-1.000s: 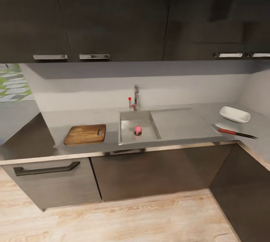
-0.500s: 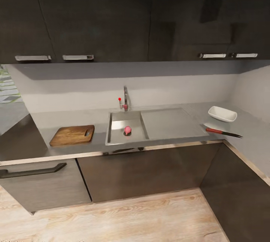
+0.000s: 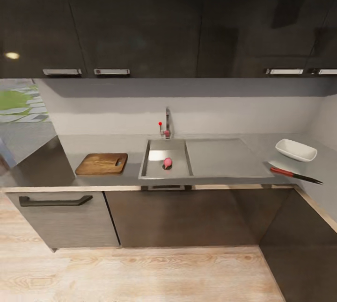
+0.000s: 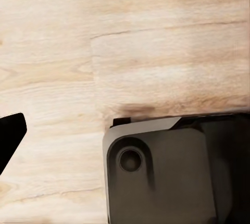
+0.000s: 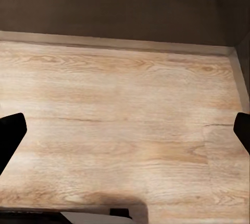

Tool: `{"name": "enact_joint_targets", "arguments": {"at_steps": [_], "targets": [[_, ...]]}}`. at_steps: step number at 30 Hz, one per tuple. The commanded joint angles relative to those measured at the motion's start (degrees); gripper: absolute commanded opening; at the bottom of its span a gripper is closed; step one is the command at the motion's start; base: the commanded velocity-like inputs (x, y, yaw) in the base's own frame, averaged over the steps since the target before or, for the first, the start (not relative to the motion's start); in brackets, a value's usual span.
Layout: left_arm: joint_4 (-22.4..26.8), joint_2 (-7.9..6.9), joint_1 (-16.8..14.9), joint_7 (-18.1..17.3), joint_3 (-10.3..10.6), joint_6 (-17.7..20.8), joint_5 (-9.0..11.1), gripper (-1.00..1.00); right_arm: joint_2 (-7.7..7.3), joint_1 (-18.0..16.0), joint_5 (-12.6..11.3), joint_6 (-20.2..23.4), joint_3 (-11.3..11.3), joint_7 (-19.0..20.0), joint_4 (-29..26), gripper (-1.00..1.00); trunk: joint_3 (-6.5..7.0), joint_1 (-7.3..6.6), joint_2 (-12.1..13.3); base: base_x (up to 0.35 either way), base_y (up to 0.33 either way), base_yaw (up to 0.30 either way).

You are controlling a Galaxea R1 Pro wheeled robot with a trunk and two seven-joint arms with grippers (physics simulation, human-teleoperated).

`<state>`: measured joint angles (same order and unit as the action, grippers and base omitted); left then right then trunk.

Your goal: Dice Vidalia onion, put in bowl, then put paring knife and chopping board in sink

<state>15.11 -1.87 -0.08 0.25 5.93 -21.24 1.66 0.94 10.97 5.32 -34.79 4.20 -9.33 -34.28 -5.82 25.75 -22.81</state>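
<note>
Approach step, judging by distance; onion lying in sink, board left, knife and bowl right; right gripper spread wide, empty; left gripper's opening impossible to tell; next, closing in to reach the basin.

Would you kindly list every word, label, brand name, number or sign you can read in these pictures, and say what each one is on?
No readable text in any view.
Chopping board: plain wood grain, no mark.
Bowl: plain white, no print.
Paring knife: red handle, no brand legible.
Sink and tap: bare metal, red knob, no label.
Upper cabinets: glossy dark fronts, only light reflections.
Wrist views: wooden floor, no lettering.
</note>
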Motion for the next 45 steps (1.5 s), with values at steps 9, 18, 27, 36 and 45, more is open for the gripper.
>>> {"name": "enact_joint_targets", "arguments": {"at_steps": [9, 18, 27, 36, 45], "targets": [[9.1, 3.70, -0.2, 6.1, 0.3, 8.9, -0.1, 1.00, -0.14, 0.0, 0.5, -0.2, 0.0, -0.6, -0.2, 1.00, -0.09, 0.04, -0.1, 0.000, -0.011, 0.068], [43.7, 5.63, -0.4, 7.5, 0.9, 40.8, -0.3, 1.00, -0.49, 0.0, 0.5, -0.2, -0.4, -0.6, -0.2, 1.00, -0.09, 0.04, -0.1, 0.000, 0.000, 0.001], [59.7, 5.13, -0.4, 7.5, 6.7, 54.5, -0.3, 1.00, -0.59, 0.0, 0.5, -0.1, -0.4, -0.6, -0.1, 1.00, -0.09, 0.04, -0.1, -0.071, 0.000, 0.000], [59.9, 5.03, -0.2, 7.6, 7.4, 54.8, -0.2, 1.00, -0.59, 0.0, 0.5, -0.1, -0.4, -0.6, -0.1, 1.00, -0.09, 0.04, -0.1, -0.305, 0.000, 0.000], [63.7, 5.82, -0.7, 7.6, 7.1, 55.3, -0.3, 1.00, -0.55, 0.0, 0.5, -0.1, -0.4, -0.6, -0.1, 1.00, -0.09, 0.04, -0.1, -0.059, 0.000, 0.000]]}}
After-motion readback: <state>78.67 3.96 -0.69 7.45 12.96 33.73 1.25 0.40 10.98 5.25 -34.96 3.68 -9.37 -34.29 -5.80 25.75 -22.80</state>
